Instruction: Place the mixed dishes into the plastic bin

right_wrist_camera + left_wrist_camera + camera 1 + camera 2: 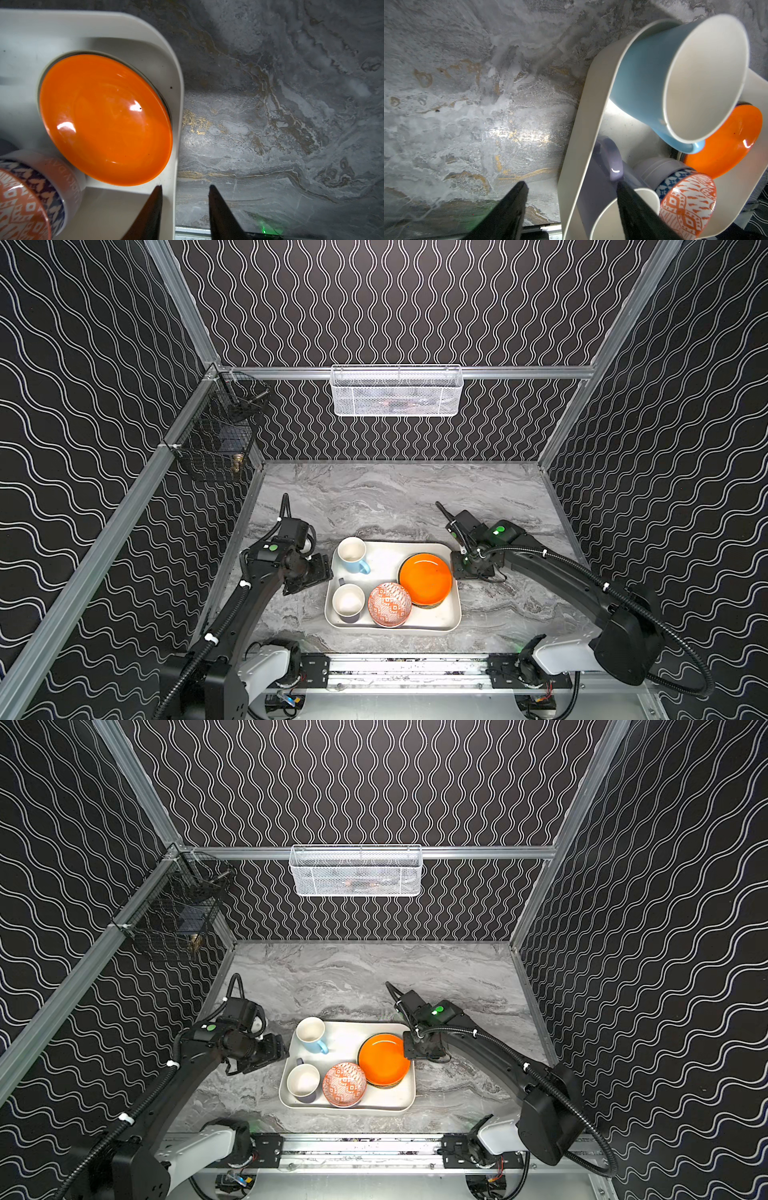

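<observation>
Since every dish in view already sits in the bin (386,562), which lies on the table (395,497) between the arms, the loading looks finished.

- Left end effector (571,185): open, empty, jaws astride the bin's left wall.
- Blue mug (353,556), far left corner, and grey mug (348,600), near left: both upright, so neither can roll.
- Patterned bowl (389,604): nested in a white bowl (68,176), probably to save room. That bowl bears lettering, seemingly "lucky day".
- Orange plate (426,578): tops a stack, dark rim beneath.
- Right end effector (185,187): open, empty, astride the right wall.
- No brand legible.
</observation>
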Tool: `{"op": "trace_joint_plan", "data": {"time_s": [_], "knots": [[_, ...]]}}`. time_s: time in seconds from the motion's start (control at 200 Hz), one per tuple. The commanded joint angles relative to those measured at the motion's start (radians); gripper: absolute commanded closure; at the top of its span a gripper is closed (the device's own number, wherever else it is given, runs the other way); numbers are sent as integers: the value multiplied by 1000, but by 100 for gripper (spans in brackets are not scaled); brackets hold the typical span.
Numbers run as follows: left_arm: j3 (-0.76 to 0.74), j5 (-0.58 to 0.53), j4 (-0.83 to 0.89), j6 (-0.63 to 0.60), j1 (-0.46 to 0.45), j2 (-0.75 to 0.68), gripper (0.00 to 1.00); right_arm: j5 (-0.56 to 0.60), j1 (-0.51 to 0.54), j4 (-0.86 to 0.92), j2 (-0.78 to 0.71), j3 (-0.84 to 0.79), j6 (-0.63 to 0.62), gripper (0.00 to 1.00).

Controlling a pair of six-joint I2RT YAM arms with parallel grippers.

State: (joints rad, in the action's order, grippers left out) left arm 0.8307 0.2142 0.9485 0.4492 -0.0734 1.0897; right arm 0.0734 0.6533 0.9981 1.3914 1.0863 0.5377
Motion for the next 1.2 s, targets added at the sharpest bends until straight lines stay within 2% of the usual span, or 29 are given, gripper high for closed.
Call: {"op": "trace_joint_plan", "data": {"time_s": [0.0,0.265,0.495,0.776,0.856,1.191], "knots": [[-6,15,-22,-4,-20,8,30,-31,-27,-34,-10,-17,-15,63],[-8,-13,-73,17,-100,80,34,-74,-49,-72,14,-6,-34,66],[0,-38,-85,17,-105,132,39,-114,-49,-110,68,-15,-43,67],[13,-59,-92,8,-104,191,52,-123,-53,-144,121,-23,-32,70],[22,-66,-93,4,-105,208,56,-124,-58,-152,132,-23,-28,72],[48,-62,-125,-14,-104,285,77,-107,-101,-145,164,-6,-31,93]]}}
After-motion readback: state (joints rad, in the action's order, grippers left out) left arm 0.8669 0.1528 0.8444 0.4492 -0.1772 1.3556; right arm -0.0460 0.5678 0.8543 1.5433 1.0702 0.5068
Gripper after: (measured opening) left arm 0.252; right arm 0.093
